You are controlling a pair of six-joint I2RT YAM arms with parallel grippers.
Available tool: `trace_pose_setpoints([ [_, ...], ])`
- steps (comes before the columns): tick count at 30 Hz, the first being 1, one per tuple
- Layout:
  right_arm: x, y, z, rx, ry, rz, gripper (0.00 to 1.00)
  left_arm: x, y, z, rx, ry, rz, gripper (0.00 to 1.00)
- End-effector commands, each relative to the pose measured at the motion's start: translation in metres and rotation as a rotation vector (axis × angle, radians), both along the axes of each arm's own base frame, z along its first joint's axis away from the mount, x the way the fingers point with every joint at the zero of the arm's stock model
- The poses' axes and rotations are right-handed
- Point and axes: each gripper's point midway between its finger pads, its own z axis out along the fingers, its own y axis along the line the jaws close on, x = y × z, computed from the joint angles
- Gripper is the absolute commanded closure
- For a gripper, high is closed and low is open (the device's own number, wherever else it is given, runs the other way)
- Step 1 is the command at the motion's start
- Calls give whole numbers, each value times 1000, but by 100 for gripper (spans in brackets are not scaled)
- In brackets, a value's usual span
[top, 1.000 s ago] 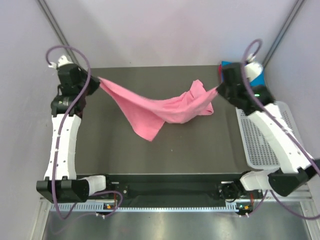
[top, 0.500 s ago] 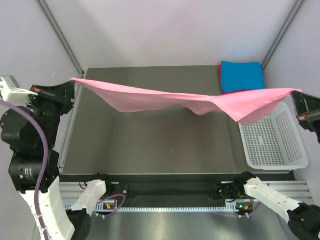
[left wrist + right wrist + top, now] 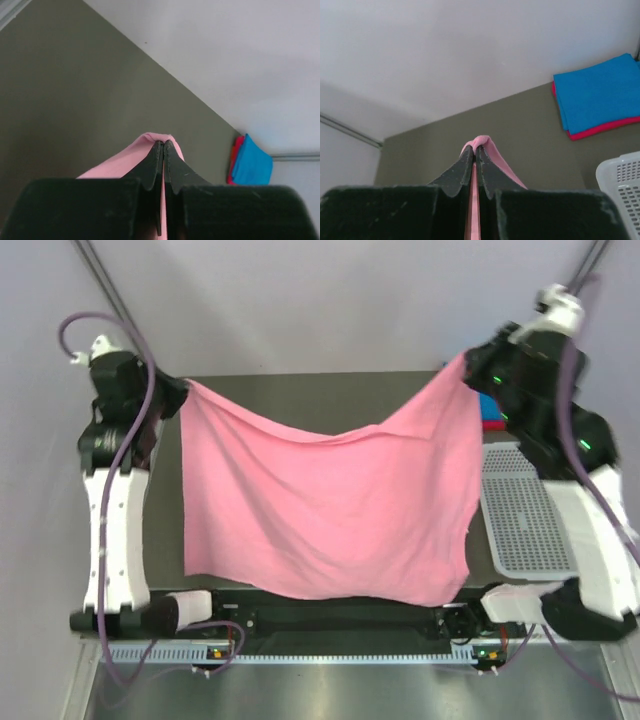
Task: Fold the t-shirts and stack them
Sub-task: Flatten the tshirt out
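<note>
I have the light pink t-shirt (image 3: 330,510) strung between both arms, opened out into one broad sheet over the dark surface (image 3: 320,400). The left jaws are pinched fully together on its far-left corner, and in the left wrist view a small fold of pink cloth shows past their tips. The right jaws are closed just as tight on the far-right corner, with the same pink nub at their tips. The top edge sags in the middle between the two grips, and the lower edge hangs toward the near edge of the surface; I cannot tell whether it touches down. At the far-right corner the bright blue t-shirt (image 3: 600,87) lies folded on top of the magenta-red t-shirt (image 3: 600,126). The white mesh basket (image 3: 525,530) sits just nearer along the right side.
</note>
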Motion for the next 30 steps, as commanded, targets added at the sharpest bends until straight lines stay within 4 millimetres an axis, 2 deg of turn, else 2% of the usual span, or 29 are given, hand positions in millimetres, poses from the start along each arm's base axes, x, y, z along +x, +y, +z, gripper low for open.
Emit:
trace_pose_setpoints([
  [1, 71, 21, 23, -97, -89, -29, 100, 70, 13, 5, 24, -56, 43, 100],
  [2, 98, 27, 12, -131, -60, -53, 100, 82, 19, 9, 24, -66, 62, 100],
  [3, 104, 23, 30, -139, -102, -72, 100, 93, 24, 14, 24, -76, 77, 100],
  [4, 116, 13, 39, -139, -131, -105, 100, 111, 32, 25, 8, -99, 93, 100],
  [5, 135, 17, 34, -151, -126, -96, 100, 120, 36, 32, -3, -116, 97, 100],
  [6, 132, 10, 62, -109, -193, -96, 100, 133, 40, 52, -12, -167, 99, 100],
  [8, 141, 1, 73, -74, -214, -44, 100, 143, 45, 73, -57, -224, 77, 100],
  [9, 133, -4, 93, -42, -266, -41, 100, 149, 44, 97, -70, -289, 48, 100],
  [13, 114, -34, 121, -30, -353, -66, 100, 142, 31, 149, -135, -438, -40, 100],
  [14, 103, -38, 128, -30, -371, -67, 100, 140, 26, 152, -147, -448, -73, 100],
  [16, 99, -47, 121, -50, -352, -80, 100, 133, 20, 150, -162, -442, -100, 100],
  [17, 86, -50, 125, -54, -362, -83, 100, 131, 19, 144, -160, -424, -101, 100],
  [18, 91, -50, 109, -70, -321, -81, 100, 126, 19, 132, -155, -392, -94, 100],
  [19, 89, -49, 102, -76, -300, -72, 100, 123, 21, 124, -128, -374, -86, 100],
  [20, 76, -47, 102, -73, -304, -52, 100, 120, 23, 115, -113, -350, -75, 100],
  [21, 84, -44, 76, -73, -239, -37, 100, 110, 22, 99, -104, -311, -67, 100],
  [22, 84, -41, 61, -63, -199, -23, 100, 106, 25, 87, -78, -288, -57, 100],
  [23, 68, -35, 57, -51, -194, 20, 100, 101, 24, 74, -70, -262, -57, 100],
  [24, 78, -27, 12, -33, -88, 53, 100, 90, 23, 46, -66, -209, -52, 100],
  [25, 74, -23, -7, -17, -46, 78, 100, 83, 27, 28, -47, -174, -31, 100],
  [26, 54, -16, -15, 9, -35, 125, 100, 75, 29, 10, -36, -138, -14, 100],
  [27, 55, -7, -67, 24, 83, 167, 100, 58, 30, -26, -20, -65, 0, 100],
  [28, 46, -2, -87, 31, 124, 201, 100, 48, 37, -47, -8, -17, 44, 100],
  [29, 23, 2, -94, 56, 131, 224, 100, 37, 39, -66, -3, 23, 60, 100],
  [30, 14, 3, -146, 66, 255, 227, 100, 15, 38, -103, 1, 99, 71, 100],
])
